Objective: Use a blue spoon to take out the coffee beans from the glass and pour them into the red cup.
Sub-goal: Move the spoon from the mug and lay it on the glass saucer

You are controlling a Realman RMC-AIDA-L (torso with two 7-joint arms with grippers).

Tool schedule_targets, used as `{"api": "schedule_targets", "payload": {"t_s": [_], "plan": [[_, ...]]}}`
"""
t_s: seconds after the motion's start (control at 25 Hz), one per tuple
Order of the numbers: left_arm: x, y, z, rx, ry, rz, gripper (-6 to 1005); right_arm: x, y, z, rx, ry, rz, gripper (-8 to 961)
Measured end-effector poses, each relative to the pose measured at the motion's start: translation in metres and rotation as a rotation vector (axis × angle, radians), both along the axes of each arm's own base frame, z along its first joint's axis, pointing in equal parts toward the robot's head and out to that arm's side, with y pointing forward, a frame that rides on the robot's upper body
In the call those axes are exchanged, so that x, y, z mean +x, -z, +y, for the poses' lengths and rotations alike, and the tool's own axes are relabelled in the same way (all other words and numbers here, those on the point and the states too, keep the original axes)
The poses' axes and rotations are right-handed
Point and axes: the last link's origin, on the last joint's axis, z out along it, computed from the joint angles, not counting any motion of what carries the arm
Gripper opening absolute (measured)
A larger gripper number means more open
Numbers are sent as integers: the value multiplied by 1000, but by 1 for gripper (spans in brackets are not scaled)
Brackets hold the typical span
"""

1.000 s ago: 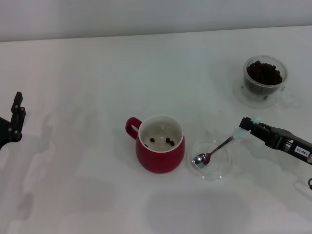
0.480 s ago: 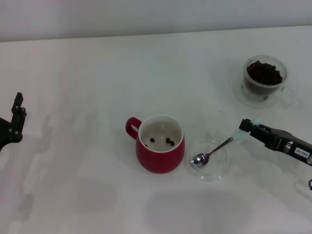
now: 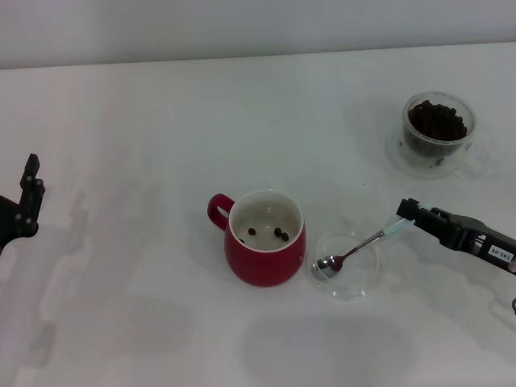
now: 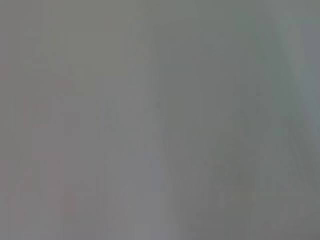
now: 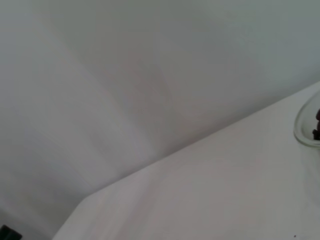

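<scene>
The red cup [image 3: 266, 250] stands at the table's middle with a few coffee beans [image 3: 274, 233] inside. The glass [image 3: 438, 131] full of dark beans stands at the far right; its rim also shows in the right wrist view [image 5: 307, 125]. My right gripper [image 3: 405, 212] is shut on the pale handle of the blue spoon [image 3: 355, 249]. The spoon's empty bowl rests in a flat clear glass dish [image 3: 364, 278] right of the cup. My left gripper [image 3: 29, 197] is parked at the left edge.
The white table [image 3: 161, 129] runs back to a pale wall. The left wrist view shows only a plain grey surface. The glass stands on a clear saucer [image 3: 403, 164].
My right gripper has sunk a little and the spoon's bowl has slid slightly left and lower in the flat dish. The left arm has not moved.
</scene>
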Motion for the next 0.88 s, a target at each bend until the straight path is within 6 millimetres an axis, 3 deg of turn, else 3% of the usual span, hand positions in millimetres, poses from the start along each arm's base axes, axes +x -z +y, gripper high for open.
{"api": "schedule_targets", "payload": {"t_s": [0.88], "plan": [[0, 1, 1, -1, -2, -1, 490, 6, 2, 1, -12, 21, -46, 210]]}}
